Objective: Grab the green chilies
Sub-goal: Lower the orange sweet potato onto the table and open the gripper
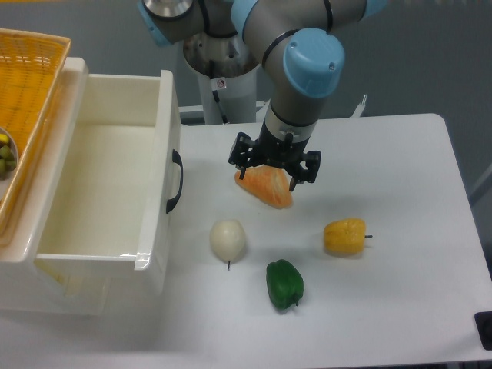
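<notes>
gripper [274, 171]: we see it pointing down over the middle of the table [400, 177], fingers spread apart, nothing clamped
under gripper: orange-pink lumpy item [266, 187] lies on the table right below the fingers; we can't tell if they touch it
arm [296, 84]: grey links with blue joint caps, coming down from the base at the top centre
green chilies [285, 284]: glossy dark green, lying on the table near the front edge, well apart from the gripper, untouched
yellow pepper [345, 236]: on the table, right of the green chilies and a bit further back, small stem pointing right
white round item [228, 239]: on the table, left of the green chilies, just beside the bin's front corner
white bin [164, 115]: open-top, black handle on its right wall, takes the left part of the table
yellow basket [27, 84]: woven, at the far left edge, resting on the bin's left rim; small yellow-green balls [6, 152] show at the frame edge
</notes>
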Robot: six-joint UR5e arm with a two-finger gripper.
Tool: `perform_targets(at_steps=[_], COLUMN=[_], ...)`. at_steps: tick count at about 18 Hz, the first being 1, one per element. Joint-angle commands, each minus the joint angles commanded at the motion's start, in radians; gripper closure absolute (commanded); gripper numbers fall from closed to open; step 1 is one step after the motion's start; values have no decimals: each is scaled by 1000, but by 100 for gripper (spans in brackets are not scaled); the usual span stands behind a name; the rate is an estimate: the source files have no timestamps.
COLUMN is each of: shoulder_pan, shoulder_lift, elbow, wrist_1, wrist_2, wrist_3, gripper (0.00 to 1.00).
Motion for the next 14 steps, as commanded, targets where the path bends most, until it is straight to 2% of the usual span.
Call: perform_targets(at_steps=[8,12,14], shoulder_pan=[9,11,17], shoulder_lift=[-9,-21,-32], elbow=[-11,-31,-32], wrist_1=[2,8,6], wrist_2=[-3,-3,-3], wrist_3=[-11,-110,-113], gripper=[0,0,0])
